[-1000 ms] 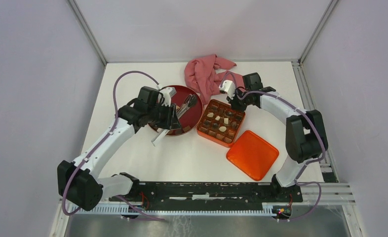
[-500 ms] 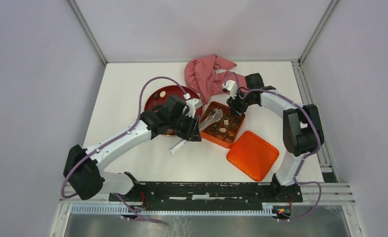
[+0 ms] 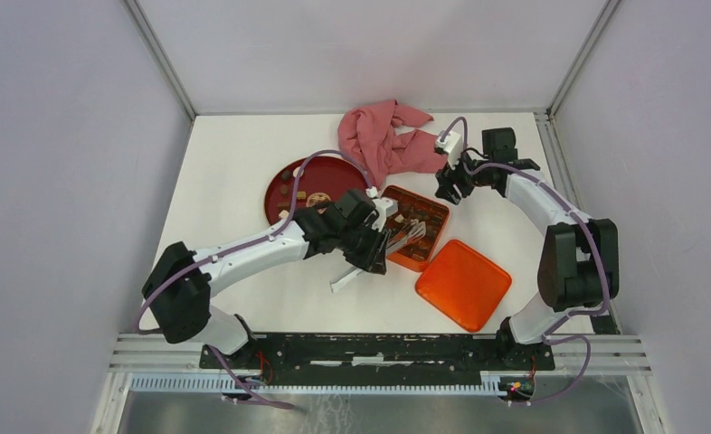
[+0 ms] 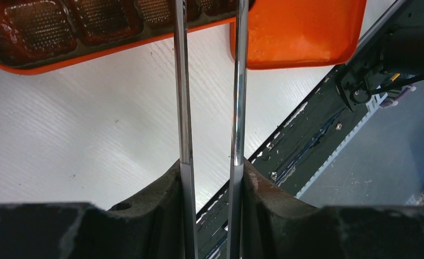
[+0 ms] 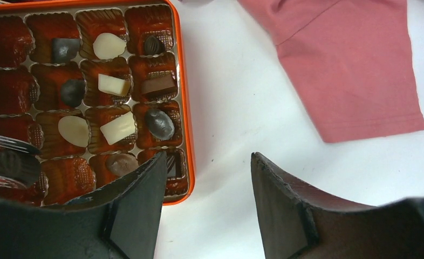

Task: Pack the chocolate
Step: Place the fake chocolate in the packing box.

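Note:
Chocolate pieces, dark (image 5: 159,124) and cream (image 5: 118,128), fill several cups of the orange gridded tin (image 5: 184,108). More chocolate (image 3: 316,196) lies on the round dark-red plate (image 3: 284,179). My left gripper (image 4: 210,167) is shut on metal tongs (image 4: 238,97), whose arms reach over the tin (image 3: 435,240). In the right wrist view the tong tips pinch a dark piece (image 5: 13,164) above the tin's left cups. My right gripper (image 5: 209,156) stands open and empty over bare table beside the tin's corner.
The tin's orange lid (image 3: 462,283) lies on the table near the tin's front right side. A crumpled pink cloth (image 3: 383,140) sits at the back, close to my right gripper (image 3: 449,185). The arms' black base rail (image 3: 379,348) runs along the near edge.
My left arm swung right from the plate to the tin, carrying the tongs. My right gripper went from shut to open and drew back from the tin to the right.

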Robot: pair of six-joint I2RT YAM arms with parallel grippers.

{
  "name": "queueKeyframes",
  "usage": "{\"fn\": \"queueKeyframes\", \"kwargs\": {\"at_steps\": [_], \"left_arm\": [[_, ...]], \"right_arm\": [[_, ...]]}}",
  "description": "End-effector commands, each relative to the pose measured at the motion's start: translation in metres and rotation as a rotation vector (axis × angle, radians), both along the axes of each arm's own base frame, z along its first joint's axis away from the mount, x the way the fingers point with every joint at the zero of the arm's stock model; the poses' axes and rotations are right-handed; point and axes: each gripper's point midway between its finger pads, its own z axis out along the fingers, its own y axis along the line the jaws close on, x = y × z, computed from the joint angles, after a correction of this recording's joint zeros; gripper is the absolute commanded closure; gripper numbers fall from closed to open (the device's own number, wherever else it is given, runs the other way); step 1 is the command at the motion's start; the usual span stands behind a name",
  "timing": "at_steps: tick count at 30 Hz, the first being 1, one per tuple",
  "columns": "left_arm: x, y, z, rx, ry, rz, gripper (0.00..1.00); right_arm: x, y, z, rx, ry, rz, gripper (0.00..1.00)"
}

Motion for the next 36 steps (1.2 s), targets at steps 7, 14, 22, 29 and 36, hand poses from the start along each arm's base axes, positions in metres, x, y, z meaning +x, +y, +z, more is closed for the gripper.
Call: {"fn": "queueKeyframes", "kwargs": {"at_steps": [7, 14, 22, 29, 36], "left_arm": [[0.013, -0.035, 0.006, -0.004, -0.044, 0.002, 0.98], [0.016, -0.039, -0.001, 0.022, -0.042, -0.005, 0.9], [0.014, -0.039, -0.008, 0.053, -0.028, -0.013, 0.65], [0.015, -0.041, -0.006, 0.056, -0.03, -0.014, 0.58], [0.017, -0.043, 0.0, 0.044, -0.041, -0.012, 0.54]], "right_arm": [[-0.004, -0.001, 0.006, 0.059, -0.006, 0.01, 0.36], [-0.006, -0.003, 0.005, 0.066, 0.002, 0.014, 0.36], [-0.007, -0.004, 0.005, 0.072, 0.004, 0.018, 0.36], [-0.008, -0.005, 0.005, 0.077, 0.008, 0.021, 0.36], [-0.009, -0.005, 0.007, 0.084, 0.008, 0.026, 0.36]]}}
